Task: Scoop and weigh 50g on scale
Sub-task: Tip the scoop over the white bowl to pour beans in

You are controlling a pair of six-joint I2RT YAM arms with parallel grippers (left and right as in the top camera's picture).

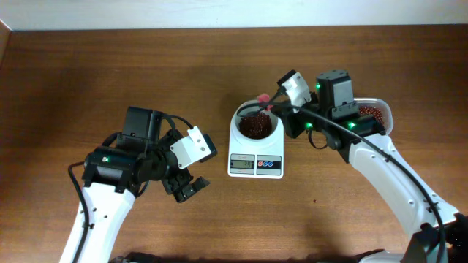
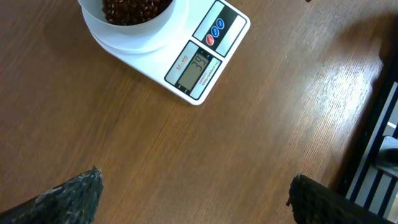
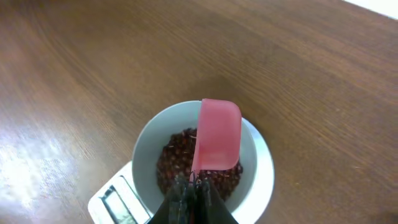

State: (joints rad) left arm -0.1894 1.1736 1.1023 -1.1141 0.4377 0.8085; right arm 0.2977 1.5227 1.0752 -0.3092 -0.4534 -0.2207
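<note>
Pink scoop (image 3: 217,140) gripped by right tool (image 3: 193,190) above scale (image 1: 255,165), left tool (image 1: 189,188) wide, empty, near scale

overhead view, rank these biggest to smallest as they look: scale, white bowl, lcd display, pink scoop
1. scale
2. white bowl
3. lcd display
4. pink scoop: only a small part shows, so its place against the display is unsure

The table (image 1: 110,73) is brown wood. A clear tub (image 1: 387,108) with red beans (image 1: 371,113) sits on it, far to the right side.
</note>
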